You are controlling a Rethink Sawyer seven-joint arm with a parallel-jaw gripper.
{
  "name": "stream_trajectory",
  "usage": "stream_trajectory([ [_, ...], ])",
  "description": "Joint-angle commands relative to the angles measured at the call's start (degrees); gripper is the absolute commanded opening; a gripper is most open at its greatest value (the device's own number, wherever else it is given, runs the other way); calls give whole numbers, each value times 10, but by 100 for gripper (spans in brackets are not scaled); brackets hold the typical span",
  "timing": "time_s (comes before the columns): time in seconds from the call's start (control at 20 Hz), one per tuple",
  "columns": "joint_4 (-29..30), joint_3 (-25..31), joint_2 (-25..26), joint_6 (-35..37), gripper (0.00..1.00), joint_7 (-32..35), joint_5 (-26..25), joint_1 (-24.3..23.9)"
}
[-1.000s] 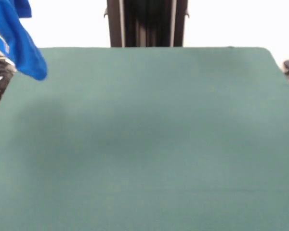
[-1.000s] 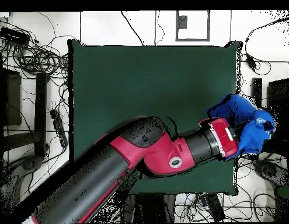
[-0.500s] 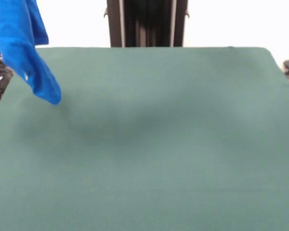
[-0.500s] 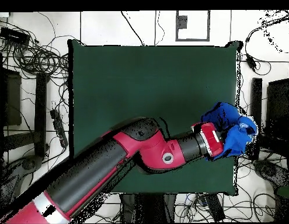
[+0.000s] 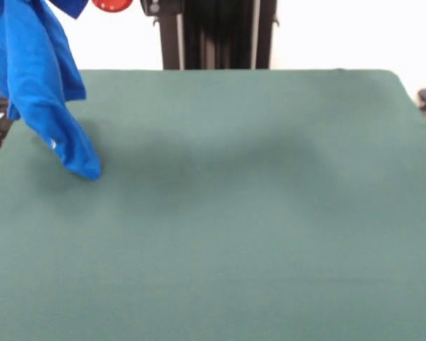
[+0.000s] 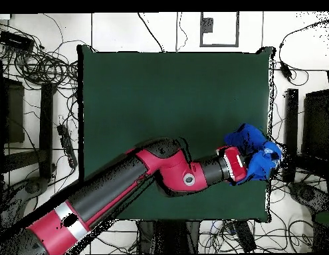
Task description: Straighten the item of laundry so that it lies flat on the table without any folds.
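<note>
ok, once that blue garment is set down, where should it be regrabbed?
The blue garment hangs bunched from the tool at the table edge. Probably take its free lower tip, coming from above: it's the one distinct corner, nearest the cloth.

— Any lettering I can read from here?
— None. I see a small white mark on the blue garment hanging over the tabletop, but it's too blurred to make out.

Bright bkgd blown out; soft shadows; slight blur.
</note>
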Motion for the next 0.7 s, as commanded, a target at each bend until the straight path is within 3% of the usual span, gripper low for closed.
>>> stream_trajectory([
  [0.05, -33, 1, 73, -2, 0, 224, 38, -4],
  [0.35, -32, -48, 99, -57, 0, 280, -17, -37],
  [0.7, -59, -64, 129, -51, 0, 328, -37, -57],
])
